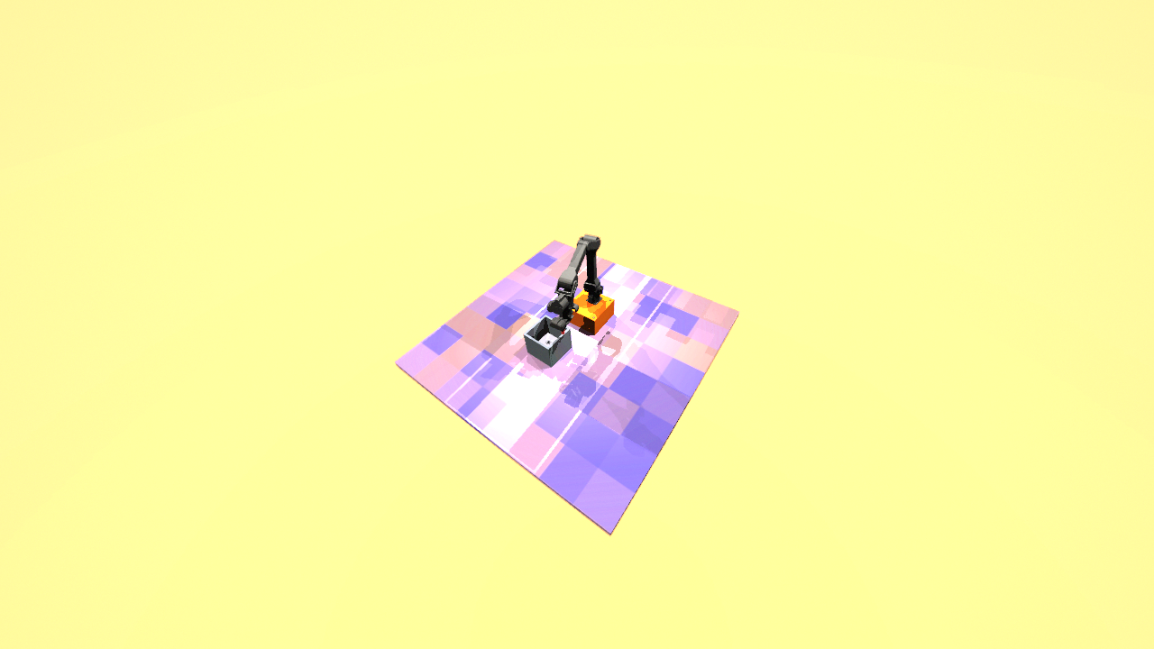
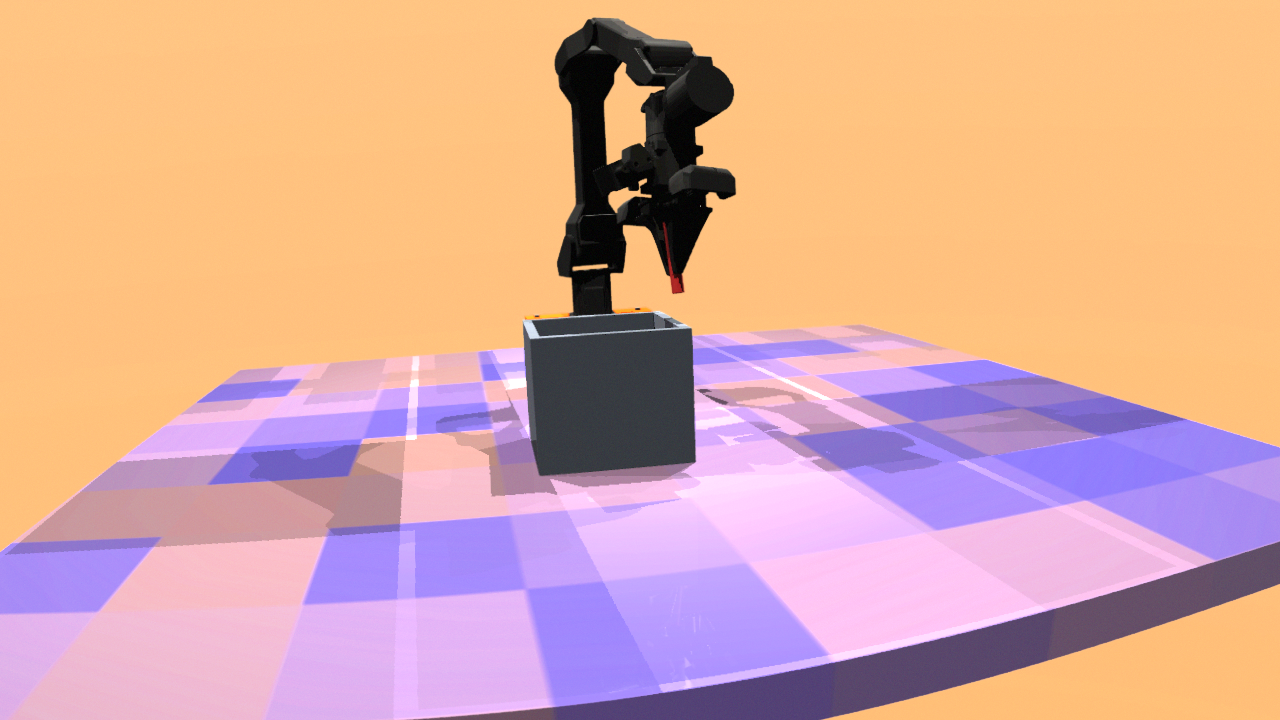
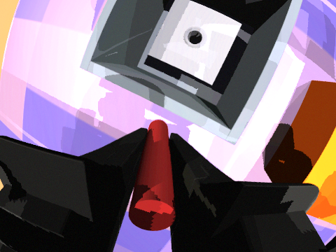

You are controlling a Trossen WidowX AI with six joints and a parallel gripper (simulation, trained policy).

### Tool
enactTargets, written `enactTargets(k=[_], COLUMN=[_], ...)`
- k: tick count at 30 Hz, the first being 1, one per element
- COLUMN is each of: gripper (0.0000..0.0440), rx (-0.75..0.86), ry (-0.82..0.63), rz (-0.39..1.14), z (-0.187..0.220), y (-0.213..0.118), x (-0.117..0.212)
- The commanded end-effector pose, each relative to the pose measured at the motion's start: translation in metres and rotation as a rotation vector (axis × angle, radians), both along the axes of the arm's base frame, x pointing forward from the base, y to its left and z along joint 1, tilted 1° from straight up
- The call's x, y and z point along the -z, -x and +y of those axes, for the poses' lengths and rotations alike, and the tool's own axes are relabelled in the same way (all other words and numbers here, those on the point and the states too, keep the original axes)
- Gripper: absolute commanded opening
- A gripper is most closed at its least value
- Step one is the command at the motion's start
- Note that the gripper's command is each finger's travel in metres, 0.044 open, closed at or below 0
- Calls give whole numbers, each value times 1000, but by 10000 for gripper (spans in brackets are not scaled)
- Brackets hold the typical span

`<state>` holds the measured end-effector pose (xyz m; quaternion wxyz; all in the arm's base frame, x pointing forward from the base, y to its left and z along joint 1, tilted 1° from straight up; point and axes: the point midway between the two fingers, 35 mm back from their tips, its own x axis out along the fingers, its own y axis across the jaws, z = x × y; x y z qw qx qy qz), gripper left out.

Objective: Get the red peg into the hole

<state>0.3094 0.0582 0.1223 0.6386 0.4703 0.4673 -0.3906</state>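
My gripper [image 2: 674,268] [image 3: 157,137] is shut on the red peg [image 2: 676,283] [image 3: 155,168]. The peg points downward, slightly tilted in the exterior view, with its lower tip past the fingertips. The grey open box [image 1: 550,351] [image 2: 613,402] [image 3: 171,106] stands on the patterned board. The peg tip is above the height of the box rim, near the box's right side in the exterior view, and outside the box outline in the wrist view. A white plate [image 3: 217,52] with a round dark hole [image 3: 194,37] shows at the box bottom.
The orange base block [image 1: 595,315] [image 3: 301,140] under the arm stands behind the box in the exterior view. The patterned board [image 1: 613,452] [image 2: 268,573] carries both and ends in a raised edge. Shadows and bright patches cross the board around the box.
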Motion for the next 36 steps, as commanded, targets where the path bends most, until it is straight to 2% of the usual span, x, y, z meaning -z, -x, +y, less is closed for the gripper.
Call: enactTargets(k=[1,19,36], gripper=[0,0,0], rx=[4,20,29], ry=[9,20,-12], rz=[8,90,141], z=[-9,-51,-75], y=[-3,-13,-23], x=[-1,17,57])
